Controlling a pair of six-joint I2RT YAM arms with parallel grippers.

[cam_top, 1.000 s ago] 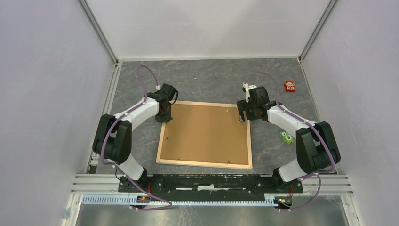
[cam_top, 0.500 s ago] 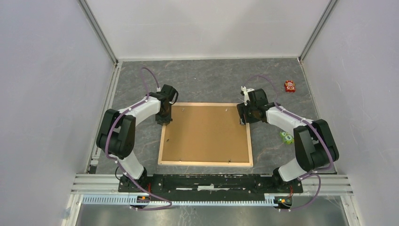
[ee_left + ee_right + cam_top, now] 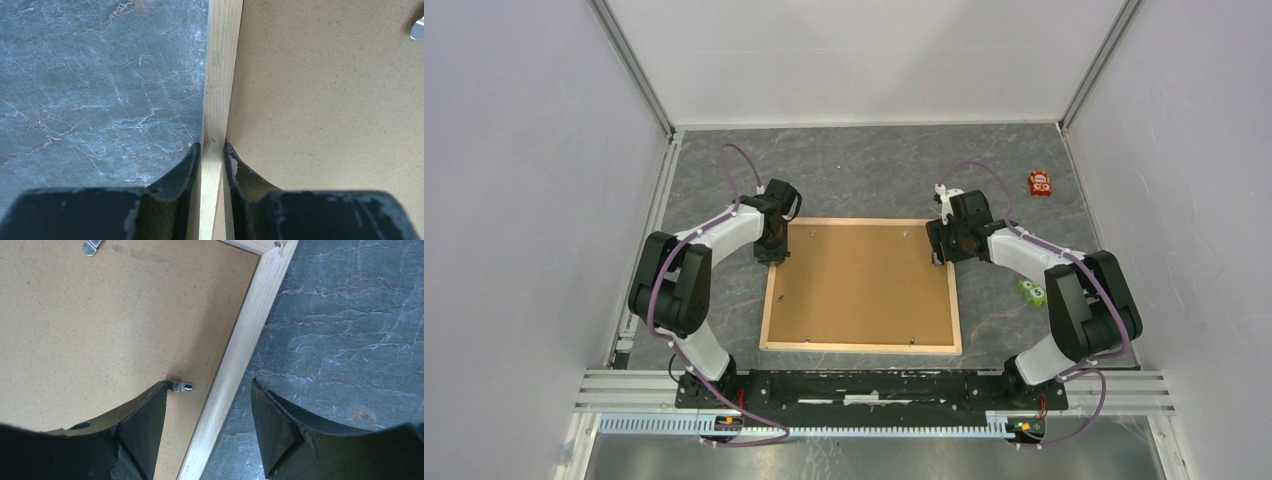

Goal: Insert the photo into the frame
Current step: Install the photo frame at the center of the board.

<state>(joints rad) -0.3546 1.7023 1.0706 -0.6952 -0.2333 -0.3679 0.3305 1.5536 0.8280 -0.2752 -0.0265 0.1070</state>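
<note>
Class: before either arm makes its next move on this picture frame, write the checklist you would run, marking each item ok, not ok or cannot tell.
1. Left gripper clamped on the left rail of the frame: ok.
2. Right gripper gripping the right rail: not ok; its jaws stand open astride it.
3. Frame lying flat on the table, back up: ok.
4. Backing board seated inside the rails: ok.
5. Right gripper's inner finger clear of the metal clip: cannot tell; they look very close.
6. Photo already inside: cannot tell; the board hides it.
</note>
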